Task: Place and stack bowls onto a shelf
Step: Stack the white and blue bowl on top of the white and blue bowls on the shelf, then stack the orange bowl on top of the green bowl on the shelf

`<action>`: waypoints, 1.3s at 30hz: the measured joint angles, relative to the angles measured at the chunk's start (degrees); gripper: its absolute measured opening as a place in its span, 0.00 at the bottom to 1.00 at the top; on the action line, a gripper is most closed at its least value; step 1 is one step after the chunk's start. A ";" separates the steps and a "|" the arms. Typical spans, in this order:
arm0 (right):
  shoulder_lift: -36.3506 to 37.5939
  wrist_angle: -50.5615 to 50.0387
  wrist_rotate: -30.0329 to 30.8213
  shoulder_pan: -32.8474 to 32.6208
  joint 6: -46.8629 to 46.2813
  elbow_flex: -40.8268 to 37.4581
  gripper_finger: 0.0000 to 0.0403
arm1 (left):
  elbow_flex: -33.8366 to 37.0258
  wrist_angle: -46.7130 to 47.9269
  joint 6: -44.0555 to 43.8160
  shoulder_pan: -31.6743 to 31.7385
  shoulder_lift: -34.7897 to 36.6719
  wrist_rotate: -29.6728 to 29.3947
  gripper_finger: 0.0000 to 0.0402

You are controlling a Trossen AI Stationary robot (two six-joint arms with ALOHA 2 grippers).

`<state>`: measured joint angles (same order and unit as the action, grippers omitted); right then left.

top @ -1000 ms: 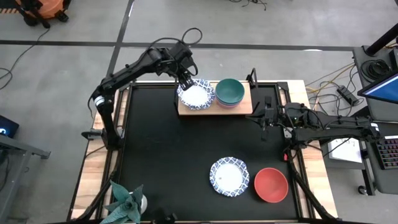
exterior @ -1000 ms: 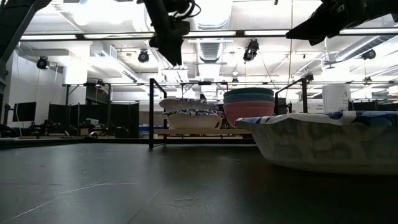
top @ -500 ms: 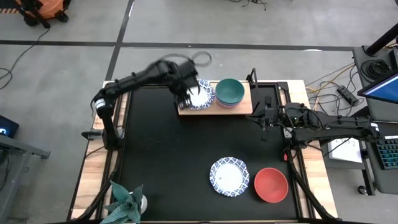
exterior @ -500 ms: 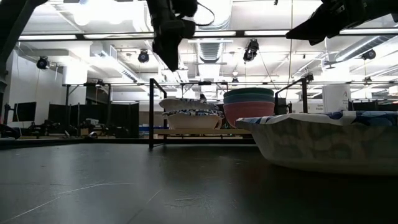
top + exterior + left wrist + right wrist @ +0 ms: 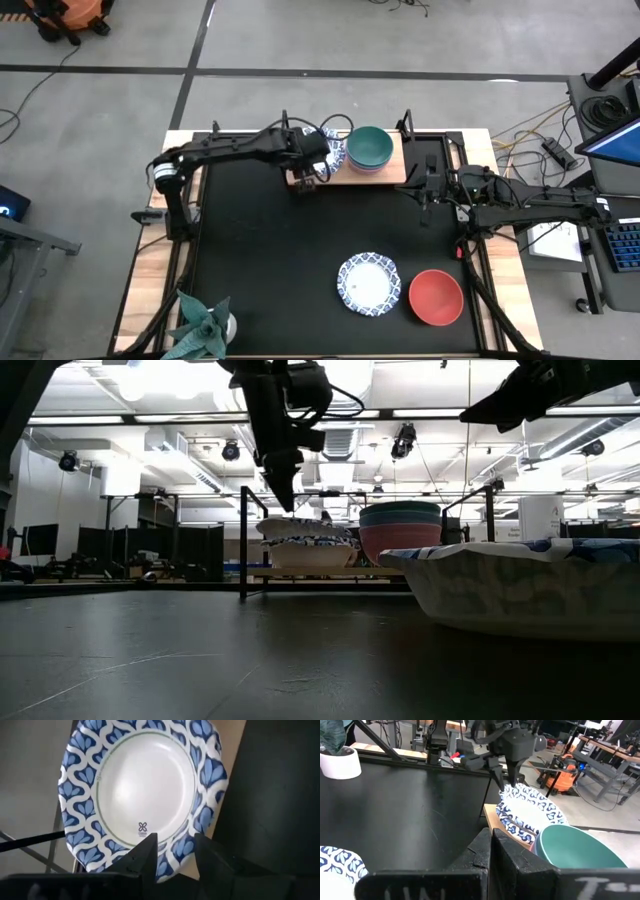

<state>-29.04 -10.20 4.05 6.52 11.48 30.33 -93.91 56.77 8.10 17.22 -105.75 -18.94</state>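
Note:
Two white bowls with blue scalloped rims sit stacked on the left half of the shelf, a light wooden board on black posts. Beside them on the board stands a stack of a green bowl over a blue and a pink one. My left gripper hangs open just above the near-left rim of the white stack, a finger on either side of the rim. A third white-and-blue bowl and a red bowl rest on the black tabletop near its front right. My right gripper is shut, right of the shelf.
A green spiky plant in a white pot stands at the table's near left corner. The shelf's black posts rise at its corners, close to my left gripper. Bare black tabletop lies between the shelf and the two bowls in front.
My left gripper has swung from the far left side of the white bowl stack across it toward the table's near edge and come down, ending low over the stack's near-left rim. The bowls on the shelf have stayed where they were.

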 joint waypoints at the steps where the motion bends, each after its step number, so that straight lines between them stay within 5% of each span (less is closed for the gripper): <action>1: 0.00 0.02 0.00 -0.02 0.00 0.00 0.02 | 0.00 -0.51 0.00 0.17 0.00 0.04 0.27; 28: -0.04 -0.08 0.00 0.00 0.52 0.00 0.02 | 2.08 -5.31 -0.84 0.18 -0.94 2.94 0.24; 39: -1.00 0.18 -1.74 -0.02 -8.75 -0.69 0.02 | 5.12 -9.78 -9.12 -13.66 5.58 2.77 0.24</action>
<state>-30.04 -10.01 2.31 6.50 2.74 29.63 -88.79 46.99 -1.02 3.56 -100.17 -16.17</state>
